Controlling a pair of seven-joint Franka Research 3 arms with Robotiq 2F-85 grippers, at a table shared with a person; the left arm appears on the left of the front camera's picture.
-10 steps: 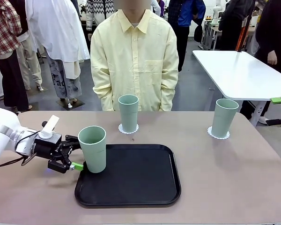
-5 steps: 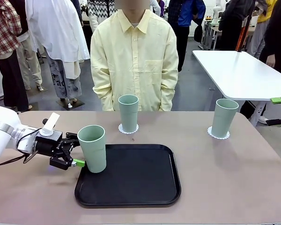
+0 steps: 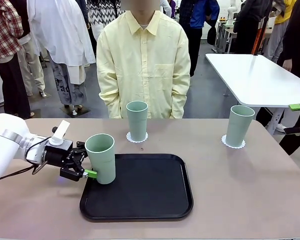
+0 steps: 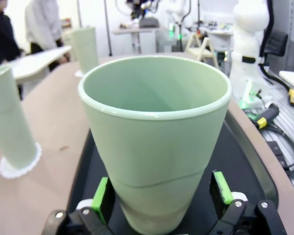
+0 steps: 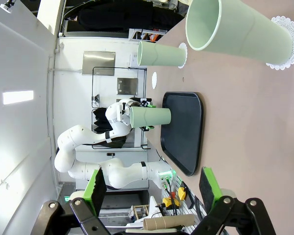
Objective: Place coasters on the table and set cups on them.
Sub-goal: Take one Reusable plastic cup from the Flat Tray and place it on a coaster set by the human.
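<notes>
Left wrist view has the left gripper (image 4: 161,196) spread around the base of an upright mint-green cup (image 4: 154,137), green pads either side; whether they press it I cannot tell. From the front, that cup (image 3: 100,157) stands at the black tray's (image 3: 140,190) left edge, long axis vertical, the left arm much the nearer. The right gripper (image 5: 149,188) hangs open and empty, well off to the right. Three cups counted: two on lace coasters (image 3: 137,137) (image 3: 233,143) on the beige table (image 3: 240,190). A third doily (image 5: 154,79) lies bare beyond the tray
</notes>
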